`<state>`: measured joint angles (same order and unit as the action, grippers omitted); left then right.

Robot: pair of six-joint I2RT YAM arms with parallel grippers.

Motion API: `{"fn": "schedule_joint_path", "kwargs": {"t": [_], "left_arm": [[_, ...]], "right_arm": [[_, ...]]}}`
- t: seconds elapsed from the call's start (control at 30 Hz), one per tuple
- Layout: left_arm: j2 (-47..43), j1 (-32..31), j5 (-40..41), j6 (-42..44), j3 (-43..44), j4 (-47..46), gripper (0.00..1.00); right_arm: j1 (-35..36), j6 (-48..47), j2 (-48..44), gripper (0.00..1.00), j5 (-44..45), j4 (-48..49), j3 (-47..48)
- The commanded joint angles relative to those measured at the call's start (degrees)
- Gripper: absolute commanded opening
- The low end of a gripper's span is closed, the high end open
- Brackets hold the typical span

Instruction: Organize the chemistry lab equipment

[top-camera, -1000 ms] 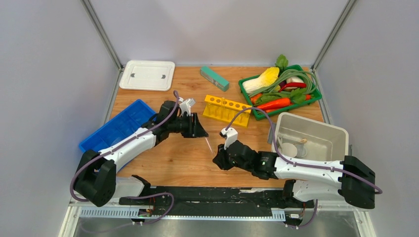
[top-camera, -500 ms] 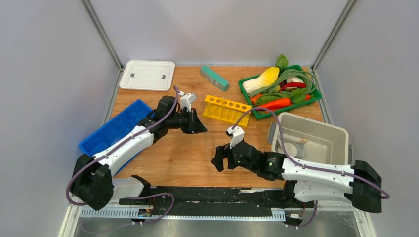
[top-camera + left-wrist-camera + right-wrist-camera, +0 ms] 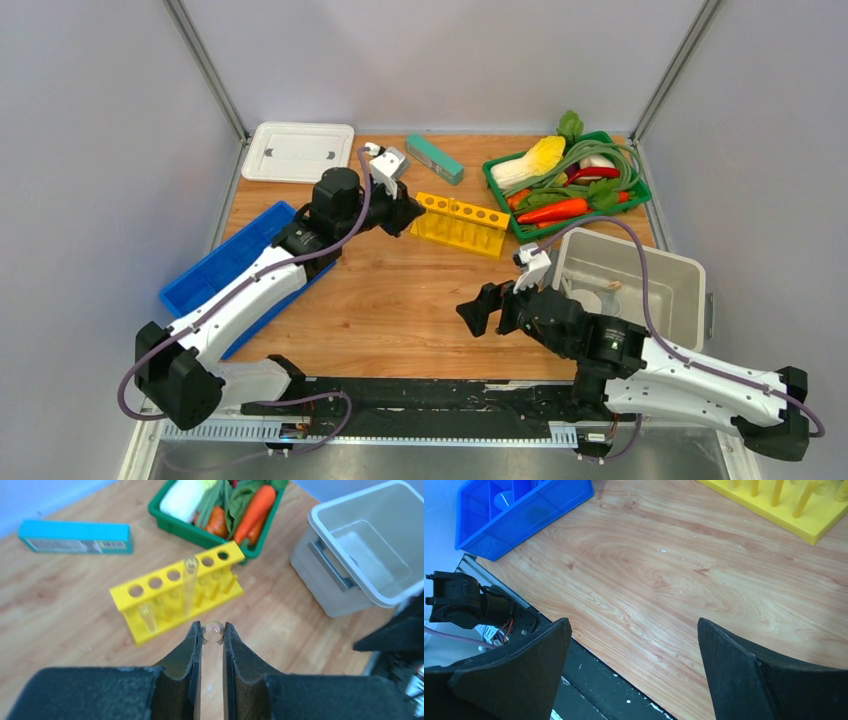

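**While tube was clamped, right claw was held wide**

As viewed from the left wrist, a clear glass tube (image 3: 212, 655) was pinched in the left claw (image 3: 213, 628), jaws narrowed on it, held off the bench (image 3: 65, 595) near the yellow holed rack (image 3: 145, 587). Another tube (image 3: 189, 580) was stood upright in a middle hole of the rack. The right claw (image 3: 633, 625) was spread wide, nothing gripped, over bare wood by the bench's front edge. A white round item (image 3: 586, 301) was seen inside the grey tub (image 3: 650, 278).

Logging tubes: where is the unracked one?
In the left wrist view, the glass tube sits clamped in the left hand, close to the yellow rack.
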<state>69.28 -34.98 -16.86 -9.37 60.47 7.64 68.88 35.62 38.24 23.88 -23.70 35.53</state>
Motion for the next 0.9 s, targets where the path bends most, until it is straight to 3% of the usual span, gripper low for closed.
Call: {"fn": "schedule_joint_path", "kwargs": {"t": [0.0,0.47,0.87], "left_arm": [[3.3,-0.8,5.3,8.7,2.8,-8.9,0.08],[16.9,-0.8,5.9,8.4,10.3,-18.4,0.08],[20.7,-0.8,6.5,8.0,9.6,-21.6,0.08]], "right_arm": [[0.3,-1.2,-3.6,1.0,3.5,-3.2,2.7],[0.2,-3.4,-12.0,1.0,7.5,-9.2,5.6],[0.3,-4.7,-13.2,1.0,8.2,-9.1,5.8]]}}
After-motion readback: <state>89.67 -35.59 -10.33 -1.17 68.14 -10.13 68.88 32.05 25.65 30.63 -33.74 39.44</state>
